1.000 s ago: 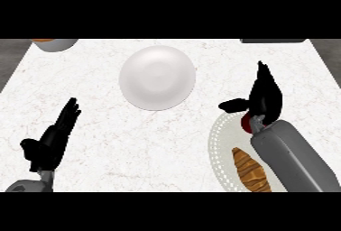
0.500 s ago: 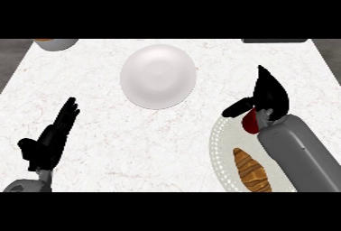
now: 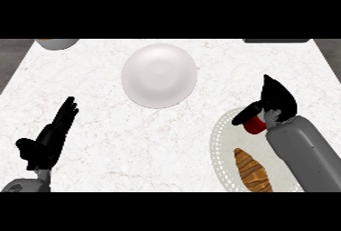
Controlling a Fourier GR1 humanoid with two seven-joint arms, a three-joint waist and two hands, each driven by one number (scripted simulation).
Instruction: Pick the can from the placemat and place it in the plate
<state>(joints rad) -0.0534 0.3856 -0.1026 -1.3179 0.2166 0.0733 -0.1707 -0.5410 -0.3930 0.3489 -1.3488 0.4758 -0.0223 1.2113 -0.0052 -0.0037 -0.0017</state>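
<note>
A red can point(image 3: 254, 126) stands on the white lacy placemat point(image 3: 225, 149) at the right. My right hand point(image 3: 276, 101) is at the can with its fingers still extended and mostly hides it; only its lower red side shows under the thumb. The white plate point(image 3: 160, 75) lies on the counter's middle far side, left of the can and apart from it, with nothing on it. My left hand point(image 3: 50, 138) rests open at the lower left, fingers up.
A brown croissant point(image 3: 253, 170) lies on the placemat just in front of the can. A bowl's rim point(image 3: 57, 43) shows at the far left corner and a dark object point(image 3: 276, 41) at the far right edge.
My right hand has drawn back toward me and down over the can, but its fingers have not yet closed round it. The left hand has not moved.
</note>
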